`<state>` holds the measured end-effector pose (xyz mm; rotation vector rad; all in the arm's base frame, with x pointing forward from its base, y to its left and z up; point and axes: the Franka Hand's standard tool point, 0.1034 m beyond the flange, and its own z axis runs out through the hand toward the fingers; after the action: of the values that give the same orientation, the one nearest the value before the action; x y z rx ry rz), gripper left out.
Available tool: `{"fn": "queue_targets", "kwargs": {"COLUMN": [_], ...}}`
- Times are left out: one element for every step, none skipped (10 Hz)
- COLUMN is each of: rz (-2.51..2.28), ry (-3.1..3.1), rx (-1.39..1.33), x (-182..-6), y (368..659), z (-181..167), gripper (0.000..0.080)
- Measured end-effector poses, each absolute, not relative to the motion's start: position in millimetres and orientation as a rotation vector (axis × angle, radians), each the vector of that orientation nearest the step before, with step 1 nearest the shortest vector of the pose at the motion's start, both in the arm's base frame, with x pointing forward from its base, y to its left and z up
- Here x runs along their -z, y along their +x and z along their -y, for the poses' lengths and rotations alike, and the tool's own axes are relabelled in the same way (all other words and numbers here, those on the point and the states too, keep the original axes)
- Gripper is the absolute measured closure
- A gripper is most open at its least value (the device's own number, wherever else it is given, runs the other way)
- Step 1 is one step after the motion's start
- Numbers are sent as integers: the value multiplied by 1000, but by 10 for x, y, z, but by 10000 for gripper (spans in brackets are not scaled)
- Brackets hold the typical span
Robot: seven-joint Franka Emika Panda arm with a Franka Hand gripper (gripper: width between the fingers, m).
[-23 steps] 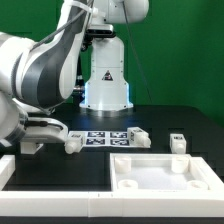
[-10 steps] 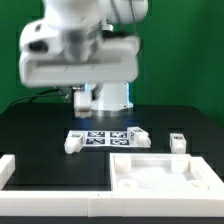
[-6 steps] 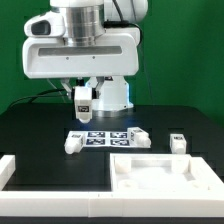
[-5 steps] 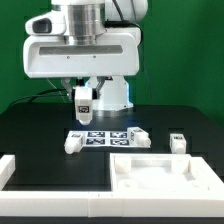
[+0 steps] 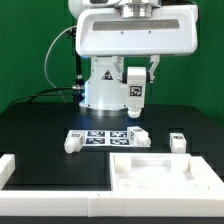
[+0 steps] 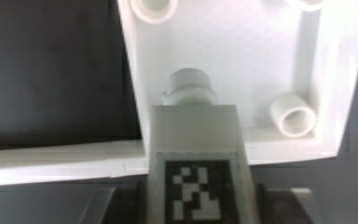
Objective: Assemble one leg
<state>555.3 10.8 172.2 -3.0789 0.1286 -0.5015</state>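
The leg (image 5: 134, 98) hangs upright, peg end down, pinched at its upper part between the fingers of the gripper (image 5: 136, 78), well above the white panel (image 6: 229, 40) lying directly beneath the gripper.

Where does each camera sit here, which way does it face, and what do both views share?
Exterior view: off the arm, facing the robot base across the black table; the gripper shows up high, holding the leg.
Wrist view: on the wrist, looking along the held leg onto the white panel; the leg fills the foreground.
Shared: the held leg and the white panel.
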Motion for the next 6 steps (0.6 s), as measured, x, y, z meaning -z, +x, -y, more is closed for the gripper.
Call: {"fn": "queue_targets", "kwargs": {"rz": [-127,-129,-111,-180,-211,-142], "ry": [-3080,-3076,-3057,-3017,-2980,-3004], "rx": [499,515,610,674,737,725], "x": [-1700,-1692,-1660,-1633,-1639,-1618], "y": [5531,5563,5678,5819,5942,5909], "z": [-112,-153,-317,-493,-668,-615], "gripper": [515,515,515,515,515,515]}}
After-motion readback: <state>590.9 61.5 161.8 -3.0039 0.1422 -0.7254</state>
